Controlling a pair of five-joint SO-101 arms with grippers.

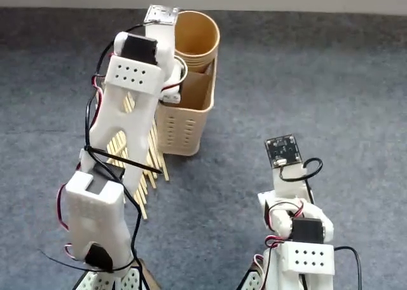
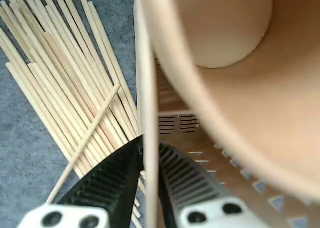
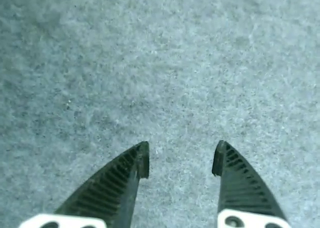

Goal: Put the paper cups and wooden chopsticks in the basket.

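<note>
High view: the basket [image 1: 186, 121] sits at 12 o'clock on the counter [image 1: 331, 80]. The paper cups [image 1: 197, 39] are stacked in its far end and stand proud of the rim. The chopsticks [image 1: 143, 169] lie fanned on the counter at 7 o'clock of the basket, under the left arm [image 1: 121, 131]. The right arm [image 1: 297, 236] is at 5 o'clock, well apart.

Left wrist view: the left gripper [image 2: 150, 144] has its jaws closed on a tan strip [image 2: 144, 63]. We read it as the basket's wall edge-on, but a held chopstick would look alike. If it's the wall, any lift or pull could tip the basket and spill the paper cups. If it's a stick, the cups crowding the opening could bounce it out. A low pull-back would also sweep the fan.

Right wrist view: the right gripper [image 3: 182, 153] has its jaws apart above the counter, nothing between them. We see no risk there.
</note>
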